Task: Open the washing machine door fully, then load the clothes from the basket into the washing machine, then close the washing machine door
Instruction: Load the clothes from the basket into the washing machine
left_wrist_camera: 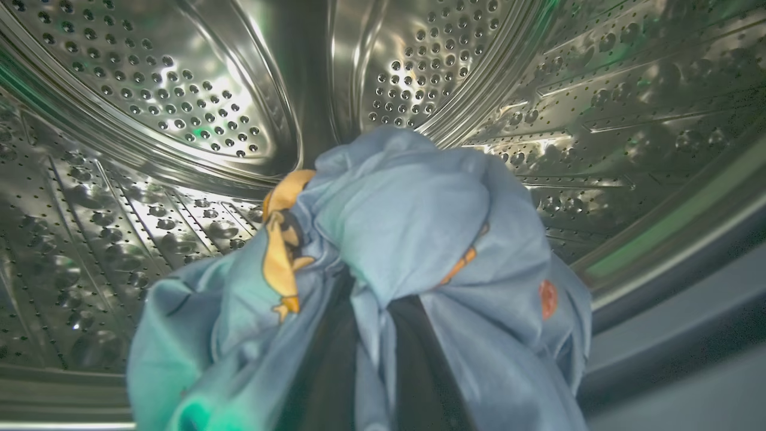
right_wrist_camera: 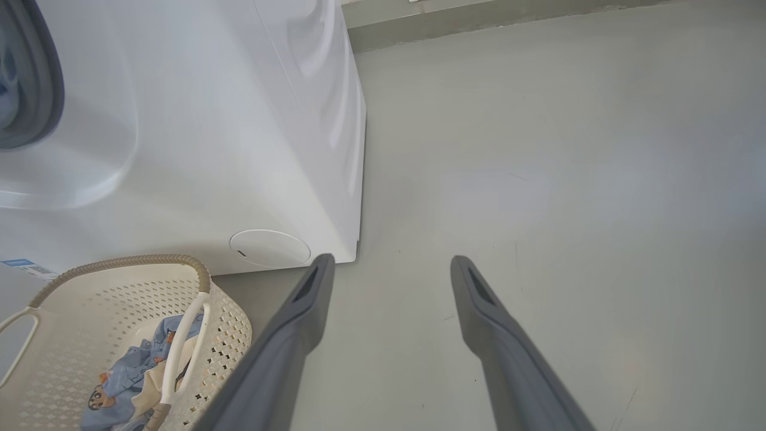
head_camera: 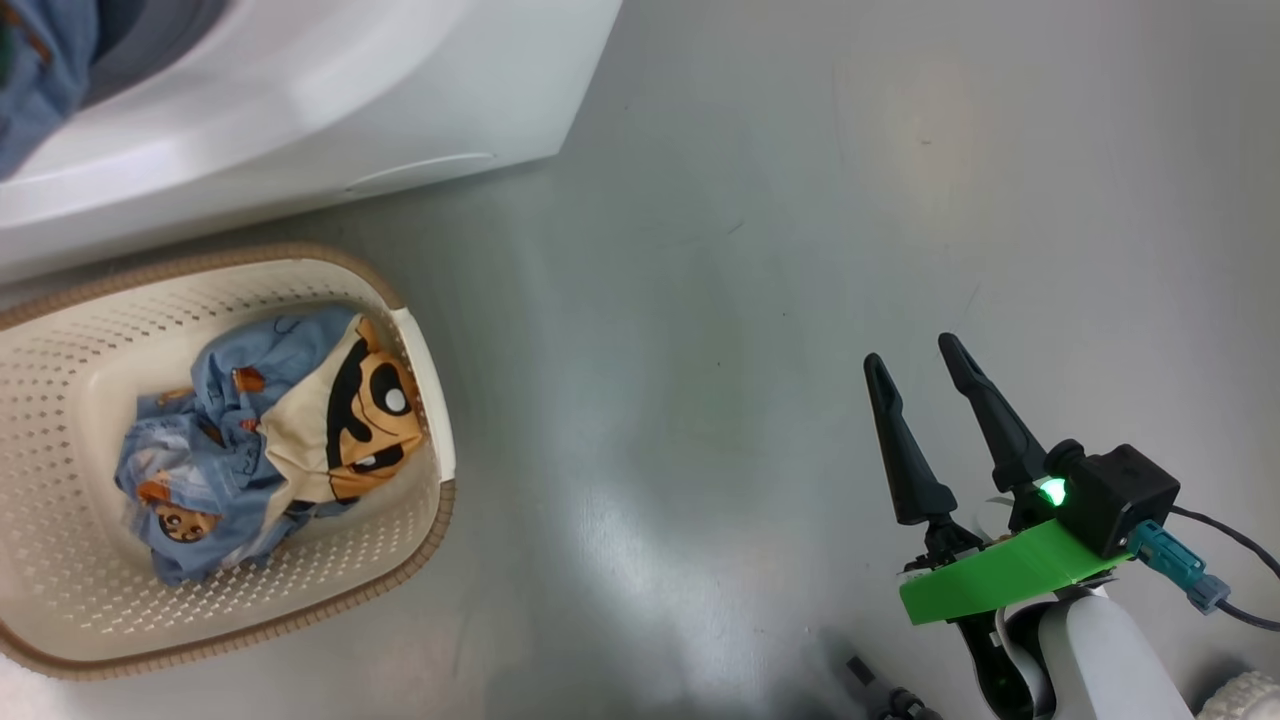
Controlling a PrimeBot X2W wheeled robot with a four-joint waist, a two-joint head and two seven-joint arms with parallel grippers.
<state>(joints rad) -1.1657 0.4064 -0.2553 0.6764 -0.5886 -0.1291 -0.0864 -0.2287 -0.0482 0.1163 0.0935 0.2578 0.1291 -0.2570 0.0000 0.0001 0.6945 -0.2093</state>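
Observation:
My left gripper (left_wrist_camera: 374, 311) is inside the perforated steel drum (left_wrist_camera: 179, 90) of the washing machine (head_camera: 300, 110), shut on a bundle of light blue clothes (left_wrist_camera: 407, 215) that drapes over its dark fingers. Blue fabric (head_camera: 35, 70) shows at the machine's opening. More clothes (head_camera: 280, 420) with the orange and black face lie in the cream basket (head_camera: 400, 300) on the floor in front of the machine. My right gripper (head_camera: 910, 352) hangs open over bare floor to the right, holding nothing. The washing machine door is out of view.
The grey floor (head_camera: 720, 300) stretches right of the machine and basket. The machine's corner (right_wrist_camera: 353, 251) and its round white flap (right_wrist_camera: 269, 247) stand just left of my right gripper (right_wrist_camera: 392, 261). A grey gasket (right_wrist_camera: 36, 78) rims the opening. A wall base (right_wrist_camera: 479, 18) runs behind.

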